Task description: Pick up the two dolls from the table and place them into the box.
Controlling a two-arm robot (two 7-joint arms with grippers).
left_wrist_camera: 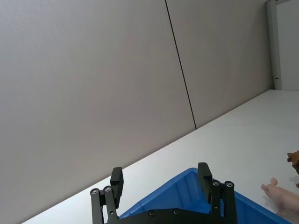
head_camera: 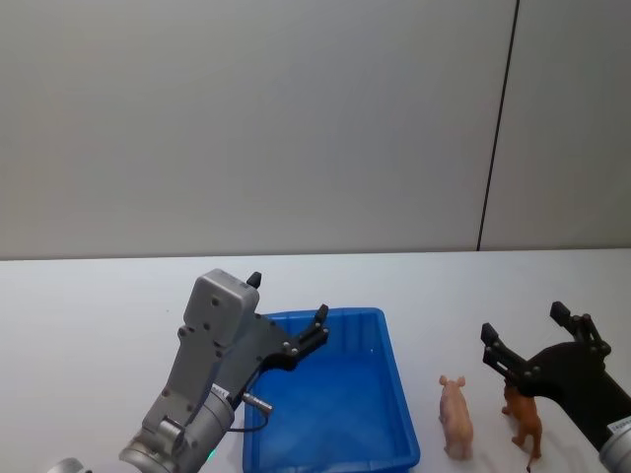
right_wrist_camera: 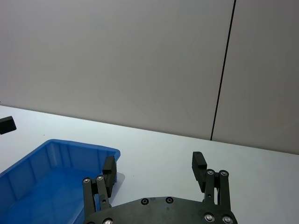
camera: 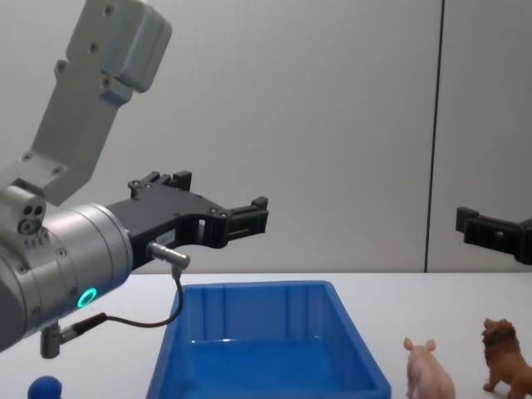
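Pink pig, brown lion crowd below open empty right gripper, grabbing one may topple the other; left gripper open, empty above box.

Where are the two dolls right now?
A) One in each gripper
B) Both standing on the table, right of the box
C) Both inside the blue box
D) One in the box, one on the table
B: the pig and the lion stand on the table right of the box, while the left gripper and right gripper are open and hold nothing.
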